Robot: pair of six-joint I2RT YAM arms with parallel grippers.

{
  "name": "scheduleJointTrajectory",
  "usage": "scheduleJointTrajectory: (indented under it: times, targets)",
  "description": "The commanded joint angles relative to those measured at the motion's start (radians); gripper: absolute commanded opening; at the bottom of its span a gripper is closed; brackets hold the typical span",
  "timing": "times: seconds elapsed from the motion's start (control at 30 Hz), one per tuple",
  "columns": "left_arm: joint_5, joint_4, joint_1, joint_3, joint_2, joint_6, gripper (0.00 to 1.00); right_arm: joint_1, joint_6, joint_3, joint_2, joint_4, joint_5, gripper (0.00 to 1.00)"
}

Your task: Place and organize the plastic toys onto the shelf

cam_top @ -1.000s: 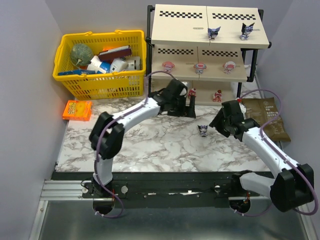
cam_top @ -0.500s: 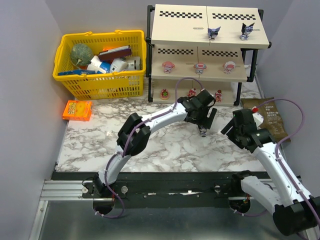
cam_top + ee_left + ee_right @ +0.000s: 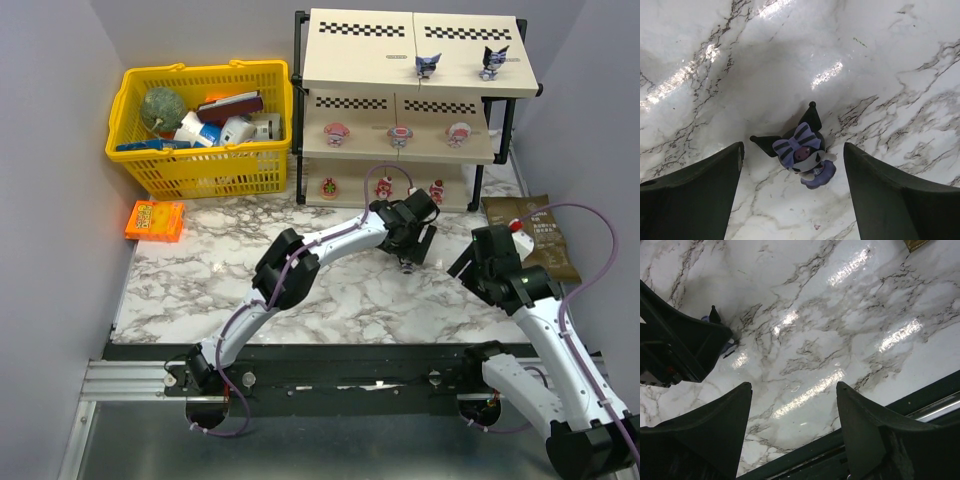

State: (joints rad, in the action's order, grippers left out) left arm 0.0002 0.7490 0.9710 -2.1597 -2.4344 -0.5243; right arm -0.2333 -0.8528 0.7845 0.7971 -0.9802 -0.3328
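Left wrist view has the left gripper (image 3: pixel 793 150) gaping empty astride the dark figurine (image 3: pixel 802 156), which off-centre closing could topple.

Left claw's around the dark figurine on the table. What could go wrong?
The tiny dark purple pointed-ear plastic figurine sits inside the open left claw; closing may catch an ear and flick it away.
The open right claw hovers close; they could collide on lift.
Two matching figurines stand on the black-post shelf's top board; a third might topple them.
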Motion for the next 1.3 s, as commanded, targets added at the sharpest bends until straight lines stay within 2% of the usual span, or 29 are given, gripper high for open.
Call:
scheduleJointTrajectory:
  times: [0.0,0.1,0.33,0.4,0.53,0.57,0.63,0.67,0.87,1.0,1.27]
  targets:
    - [-0.045,0.036,0.008,-0.026,-0.037,-0.008,0.81,0.008,0.018,0.005,-0.016,-0.035,-0.035,0.76]
    - [-0.032,0.038,0.008,-0.034,-0.046,-0.013,0.74,0.006,0.020,0.007,-0.016,-0.037,-0.037,0.76]
    - [-0.040,0.062,0.012,-0.042,-0.063,-0.005,0.72,0.008,0.015,0.001,-0.024,-0.034,-0.031,0.76]
    - [-0.040,0.061,0.012,-0.043,-0.064,-0.006,0.67,0.008,0.014,-0.002,-0.021,-0.029,-0.025,0.76]
    - [-0.065,0.059,0.012,-0.040,-0.049,-0.008,0.50,0.006,0.017,-0.001,-0.012,-0.017,-0.017,0.76]
    - [-0.072,0.056,0.012,-0.035,-0.045,-0.005,0.41,0.006,0.020,-0.001,-0.009,-0.012,-0.008,0.76]
    - [-0.077,0.044,0.012,-0.025,-0.026,0.000,0.34,0.006,0.023,0.004,0.002,-0.002,-0.003,0.75]
    - [-0.080,0.039,0.011,-0.011,-0.017,0.000,0.26,0.006,0.026,0.005,0.004,0.000,0.000,0.75]
    - [-0.086,-0.039,0.002,0.067,0.077,0.006,0.02,0.006,0.047,0.019,0.020,0.032,0.015,0.75]
    - [-0.088,-0.094,-0.011,0.135,0.164,0.013,0.00,0.008,0.078,0.036,0.027,0.070,0.050,0.76]
    - [-0.054,-0.310,-0.048,0.346,0.503,0.076,0.00,0.008,0.188,0.136,0.022,0.181,0.254,0.79]
